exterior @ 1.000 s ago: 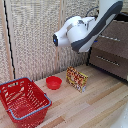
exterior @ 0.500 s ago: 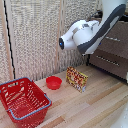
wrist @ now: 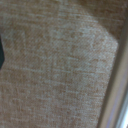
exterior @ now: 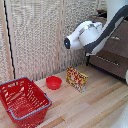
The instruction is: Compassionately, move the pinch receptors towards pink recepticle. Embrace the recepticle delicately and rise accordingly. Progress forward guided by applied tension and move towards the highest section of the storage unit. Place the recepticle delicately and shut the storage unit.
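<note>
The pincer is released; the smooth white-and-grey arm (exterior: 92, 35) is held high in front of the dark brown wooden storage unit (exterior: 112, 52) (wrist view is mostly blurry woven beige fabric). On the pale wood surface (exterior: 95, 107): one round red bowl (exterior: 54, 82), one red plastic basket (exterior: 22, 100), one patterned boxy packet (exterior: 77, 79). No pink mug in sight.

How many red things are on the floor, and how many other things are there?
Red basket: 1
Red bowl: 1
Colourful box: 1
Brown dresser: 1
Robot arm: 1
Total: 5, and 2 are red
</note>
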